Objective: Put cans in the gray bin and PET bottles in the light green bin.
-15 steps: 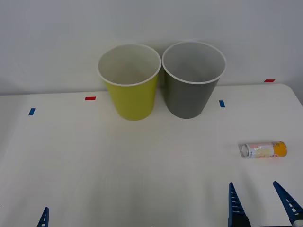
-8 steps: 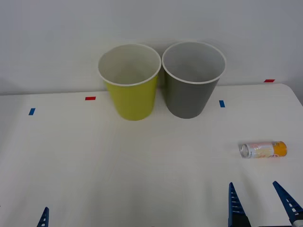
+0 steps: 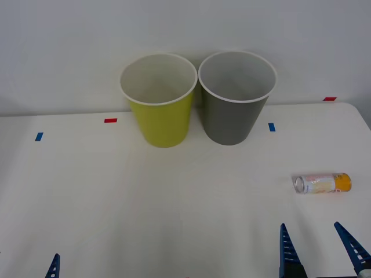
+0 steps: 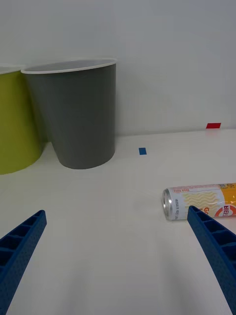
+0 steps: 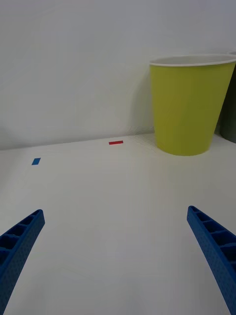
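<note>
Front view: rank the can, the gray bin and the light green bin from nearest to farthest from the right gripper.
From the right gripper, open at the table's near edge:
1. The can, lying on its side just ahead of the gripper.
2. The gray bin, upright at the back, toward the robot's left.
3. The light green bin, beside the gray bin, further left.
</note>
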Controlling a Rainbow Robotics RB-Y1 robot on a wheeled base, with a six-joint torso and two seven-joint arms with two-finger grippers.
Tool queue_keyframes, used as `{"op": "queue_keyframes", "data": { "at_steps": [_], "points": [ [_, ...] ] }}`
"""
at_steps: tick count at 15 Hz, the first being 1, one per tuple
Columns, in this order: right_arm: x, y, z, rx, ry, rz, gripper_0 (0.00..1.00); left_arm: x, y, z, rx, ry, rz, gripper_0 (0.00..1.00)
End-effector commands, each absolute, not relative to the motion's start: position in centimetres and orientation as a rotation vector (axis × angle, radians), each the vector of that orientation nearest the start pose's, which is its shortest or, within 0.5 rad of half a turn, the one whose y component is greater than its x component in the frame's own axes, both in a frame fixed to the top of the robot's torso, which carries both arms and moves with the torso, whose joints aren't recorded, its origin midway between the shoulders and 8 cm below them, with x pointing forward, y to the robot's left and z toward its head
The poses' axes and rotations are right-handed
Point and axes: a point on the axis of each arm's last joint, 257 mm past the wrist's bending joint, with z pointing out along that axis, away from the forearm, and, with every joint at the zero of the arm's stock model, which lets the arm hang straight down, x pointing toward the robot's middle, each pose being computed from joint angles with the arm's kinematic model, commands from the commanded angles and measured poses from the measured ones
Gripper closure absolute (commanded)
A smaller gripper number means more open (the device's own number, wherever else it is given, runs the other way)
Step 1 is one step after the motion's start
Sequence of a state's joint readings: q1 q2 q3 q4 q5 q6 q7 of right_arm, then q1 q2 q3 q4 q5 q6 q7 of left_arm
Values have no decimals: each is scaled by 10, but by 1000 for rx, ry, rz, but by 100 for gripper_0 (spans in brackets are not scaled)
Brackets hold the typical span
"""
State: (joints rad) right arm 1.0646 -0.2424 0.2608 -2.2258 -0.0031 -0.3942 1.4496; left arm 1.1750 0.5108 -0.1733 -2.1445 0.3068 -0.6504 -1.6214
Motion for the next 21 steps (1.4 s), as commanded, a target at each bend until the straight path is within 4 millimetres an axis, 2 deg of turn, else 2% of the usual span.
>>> {"op": "queue_keyframes", "data": {
  "at_steps": [1, 9, 10, 13, 19, 21],
  "points": [
    [256, -232, -213, 16, 1580, 68, 0, 202, 299, -213, 65, 1576, 17, 0],
    [256, -232, -213, 16, 1580, 68, 0, 202, 299, -213, 65, 1576, 17, 0],
    [253, -235, -237, 30, 1635, 60, 0, 202, 299, -213, 65, 1576, 17, 0],
    [254, -238, -218, 16, 1563, 30, 0, 202, 299, -213, 65, 1576, 17, 0],
    [263, -249, -211, -18, 1537, -30, 0, 202, 299, -213, 65, 1576, 17, 0],
    [271, -255, -215, 3, 1553, -50, 0, 202, 299, -213, 65, 1576, 17, 0]
  ]
}}
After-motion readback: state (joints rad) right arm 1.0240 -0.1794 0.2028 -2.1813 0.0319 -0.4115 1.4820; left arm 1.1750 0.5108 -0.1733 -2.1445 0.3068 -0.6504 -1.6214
